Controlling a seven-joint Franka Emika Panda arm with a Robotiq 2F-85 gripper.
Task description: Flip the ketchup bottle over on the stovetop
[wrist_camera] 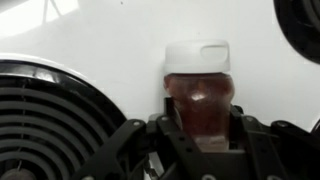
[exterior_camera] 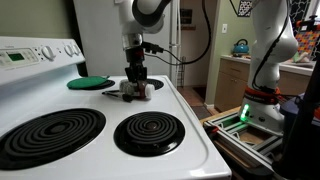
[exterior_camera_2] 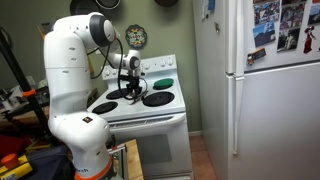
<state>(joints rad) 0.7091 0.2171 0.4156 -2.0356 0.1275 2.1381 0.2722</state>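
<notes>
The ketchup bottle (wrist_camera: 198,95), clear with dark red contents and a whitish cap, sits between my gripper's (wrist_camera: 200,128) two black fingers, which press on its sides. In an exterior view the gripper (exterior_camera: 135,82) points straight down at the back of the white stovetop (exterior_camera: 195,125), with the bottle (exterior_camera: 146,89) low at the surface and its pale cap sticking out sideways. Whether the bottle touches the stovetop I cannot tell. In an exterior view the gripper (exterior_camera_2: 135,88) is over the range top (exterior_camera_2: 128,104); the bottle is too small to make out there.
A flat green disc (exterior_camera: 90,82) and a dark utensil (exterior_camera: 110,91) lie just beside the gripper. Two black coil burners (exterior_camera: 50,135) (exterior_camera: 148,132) fill the front of the stove. The control panel (exterior_camera: 30,55) stands at the back. A refrigerator (exterior_camera_2: 270,90) stands beside the range.
</notes>
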